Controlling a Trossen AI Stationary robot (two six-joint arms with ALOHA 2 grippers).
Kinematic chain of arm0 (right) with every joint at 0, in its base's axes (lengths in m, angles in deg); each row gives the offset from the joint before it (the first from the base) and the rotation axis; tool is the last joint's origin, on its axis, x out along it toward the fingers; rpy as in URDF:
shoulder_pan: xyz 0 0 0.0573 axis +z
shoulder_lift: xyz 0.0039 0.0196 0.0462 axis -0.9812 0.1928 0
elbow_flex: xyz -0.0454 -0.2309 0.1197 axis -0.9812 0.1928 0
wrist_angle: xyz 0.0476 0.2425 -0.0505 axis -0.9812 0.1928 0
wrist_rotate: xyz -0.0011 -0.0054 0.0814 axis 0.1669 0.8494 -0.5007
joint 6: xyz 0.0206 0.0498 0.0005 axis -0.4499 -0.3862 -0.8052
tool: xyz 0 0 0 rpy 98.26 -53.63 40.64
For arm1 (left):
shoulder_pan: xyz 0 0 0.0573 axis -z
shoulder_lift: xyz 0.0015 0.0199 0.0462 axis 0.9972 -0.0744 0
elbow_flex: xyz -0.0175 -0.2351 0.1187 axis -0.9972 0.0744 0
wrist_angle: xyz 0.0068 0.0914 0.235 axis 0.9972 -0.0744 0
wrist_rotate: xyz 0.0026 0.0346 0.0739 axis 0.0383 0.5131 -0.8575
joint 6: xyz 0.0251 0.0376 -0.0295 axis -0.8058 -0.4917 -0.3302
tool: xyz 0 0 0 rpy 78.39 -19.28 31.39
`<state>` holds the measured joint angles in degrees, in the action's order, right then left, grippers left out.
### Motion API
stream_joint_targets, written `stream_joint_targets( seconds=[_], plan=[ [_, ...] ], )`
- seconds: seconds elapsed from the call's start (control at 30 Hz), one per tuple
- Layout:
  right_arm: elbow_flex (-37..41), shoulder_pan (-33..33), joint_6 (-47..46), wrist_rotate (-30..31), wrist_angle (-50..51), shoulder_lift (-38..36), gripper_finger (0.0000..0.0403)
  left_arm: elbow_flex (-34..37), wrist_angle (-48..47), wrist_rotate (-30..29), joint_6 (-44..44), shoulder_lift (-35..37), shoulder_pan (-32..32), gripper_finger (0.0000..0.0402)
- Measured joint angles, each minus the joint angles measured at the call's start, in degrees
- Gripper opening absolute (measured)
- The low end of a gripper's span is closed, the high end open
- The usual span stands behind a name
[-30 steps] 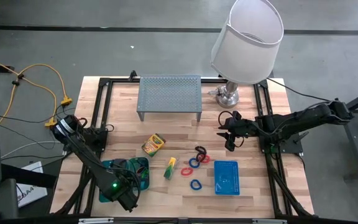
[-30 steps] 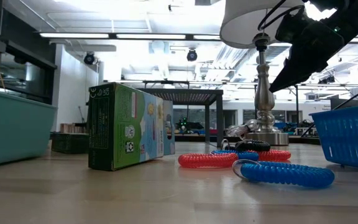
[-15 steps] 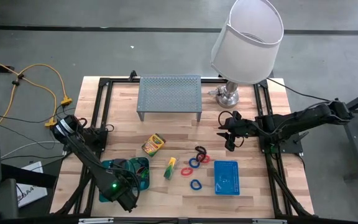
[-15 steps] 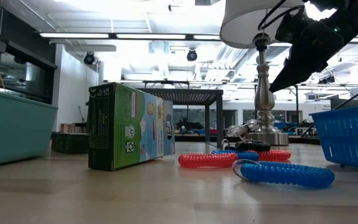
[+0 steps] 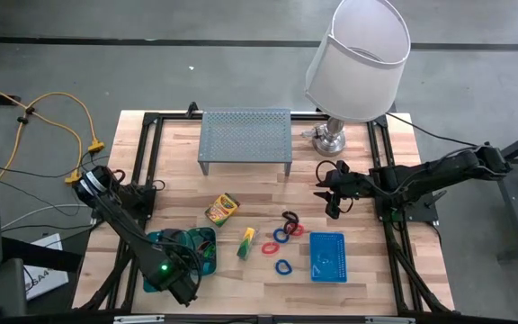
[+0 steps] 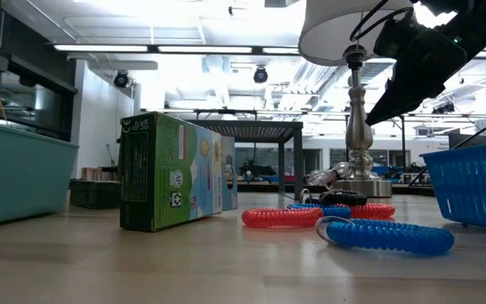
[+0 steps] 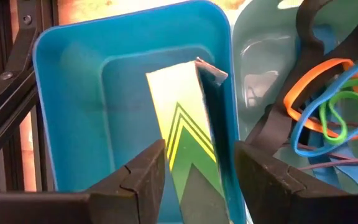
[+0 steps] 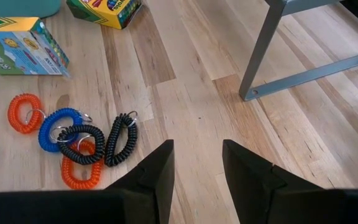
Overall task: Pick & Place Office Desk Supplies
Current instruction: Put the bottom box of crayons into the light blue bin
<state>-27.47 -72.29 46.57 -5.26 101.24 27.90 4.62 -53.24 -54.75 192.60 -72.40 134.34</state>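
Left arm: reaching down from the table's left edge to the front-left corner, its left gripper (image 7: 194, 171) hanging over the teal trays (image 5: 207, 241).
Left gripper state: fingers standing apart, straddling a yellow-green box (image 7: 182, 124) that is lying in the blue tray (image 7: 79, 112); whether they are touching it, I cannot tell.
Right arm: stretching in from the right edge, its right gripper (image 5: 333, 200) hovering above bare wood near the lamp (image 5: 358, 54).
Right gripper state: fingers parted, holding nothing.
Supplies: crayon box (image 5: 222, 209) lying mid-table; green block (image 5: 246, 242) just right of the trays; coil loops (image 5: 285, 232) clustering between the block and the mesh basket (image 5: 328, 256).
Neighbouring tray: holding coloured rubber bands (image 7: 328, 106).
Surface: pale wooden table (image 5: 259, 189), grey riser (image 5: 245, 137) at the back.
Room: grey floor, yellow cable (image 5: 61, 117) trailing at the left.
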Motion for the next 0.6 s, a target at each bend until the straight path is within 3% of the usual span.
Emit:
stream_joint_targets(
  seconds=[0.33, 0.6],
  plan=[
    [0.0, 0.0, 0.0, 0.0, 0.0, 0.0, 0.0124, -0.1, -2.2, -6.3, -0.8, 6.8, 0.8, 0.0179],
    [0.0, 0.0, 0.0, 0.0, 0.0, 0.0, 0.0124, -0.1, 1.6, -10.2, -11.3, 6.6, -6.1, 0.0179]
  ],
)
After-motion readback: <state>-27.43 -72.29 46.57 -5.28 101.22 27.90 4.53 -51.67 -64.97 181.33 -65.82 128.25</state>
